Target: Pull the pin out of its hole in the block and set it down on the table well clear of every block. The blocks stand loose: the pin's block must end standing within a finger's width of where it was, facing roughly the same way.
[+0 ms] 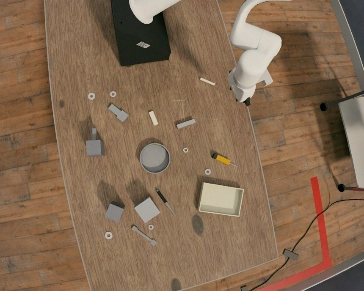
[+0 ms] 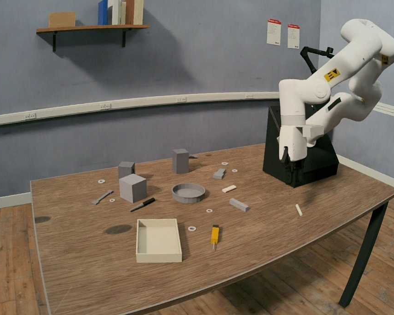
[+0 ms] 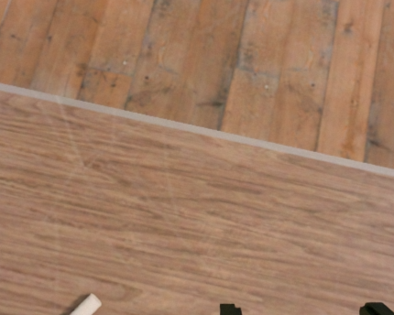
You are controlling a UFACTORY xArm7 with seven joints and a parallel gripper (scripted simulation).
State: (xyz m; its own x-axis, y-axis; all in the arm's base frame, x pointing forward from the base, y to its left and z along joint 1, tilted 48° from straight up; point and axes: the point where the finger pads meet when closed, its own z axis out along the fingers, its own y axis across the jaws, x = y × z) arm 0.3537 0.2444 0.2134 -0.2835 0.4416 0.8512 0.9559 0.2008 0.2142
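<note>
A grey pin (image 1: pixel 94 133) (image 2: pixel 192 156) sticks sideways out of a tall grey block (image 1: pixel 95 147) (image 2: pixel 180 160) at the table's far side from the arm. Two more grey blocks (image 1: pixel 114 211) (image 1: pixel 147 209) stand further along; in the exterior view the smaller one (image 2: pixel 126 168) stands behind the larger one (image 2: pixel 132 187). My gripper (image 1: pixel 242 100) (image 2: pixel 292 169) (image 3: pixel 300 310) hangs above the table's edge near the arm's base, far from the pin. Its fingers stand apart with nothing between them. A small white peg (image 1: pixel 207 81) (image 2: pixel 298 209) (image 3: pixel 87 306) lies on the table beside it.
The arm's black base box (image 1: pixel 138 31) stands at the table's end. A round grey dish (image 1: pixel 140 157), a cream tray (image 1: pixel 220 212), a yellow screwdriver (image 1: pixel 221 159), a marker (image 1: pixel 164 200), grey bars and several white washers lie scattered across the table.
</note>
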